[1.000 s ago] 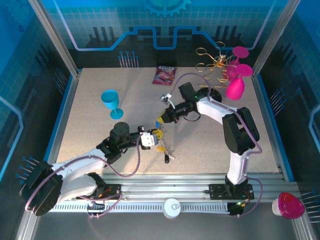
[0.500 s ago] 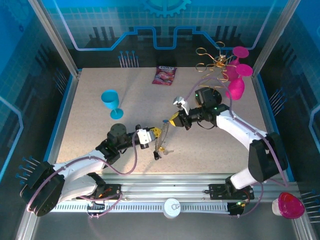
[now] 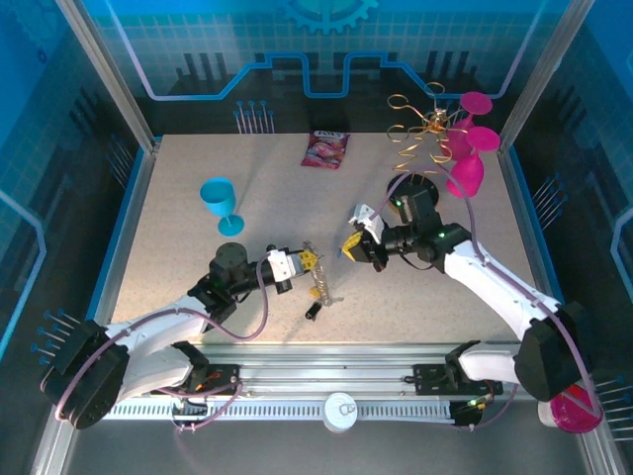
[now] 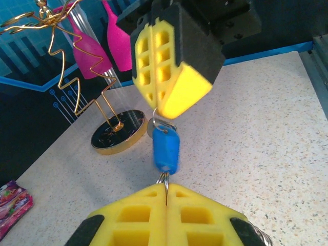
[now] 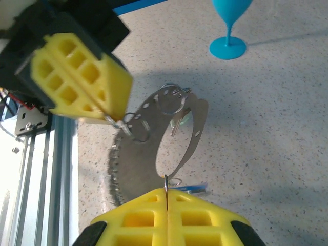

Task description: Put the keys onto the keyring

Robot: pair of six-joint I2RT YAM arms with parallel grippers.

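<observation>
Near the table's middle my left gripper (image 3: 305,259) and right gripper (image 3: 352,247) face each other tip to tip. In the left wrist view the left gripper (image 4: 165,192) is shut on a thin wire ring of the keyring. The right gripper (image 4: 159,115) is shut on the thin ring at a blue key's head. The keyring (image 3: 318,285) dangles as a curved metal band from the left gripper, with a black key (image 3: 311,312) at its end. From the right wrist, the keyring (image 5: 192,130) hangs below the left gripper (image 5: 110,117).
A blue goblet (image 3: 220,203) stands left of the grippers. A gold wire rack (image 3: 420,129) and pink goblets (image 3: 465,168) are at the back right. A snack packet (image 3: 326,148) lies at the back. A pink cup (image 3: 572,406) sits off the table, front right.
My right arm has swung out to the right, drawing its gripper back to the right. The left gripper rose slightly, lifting the band. The black key slid left.
</observation>
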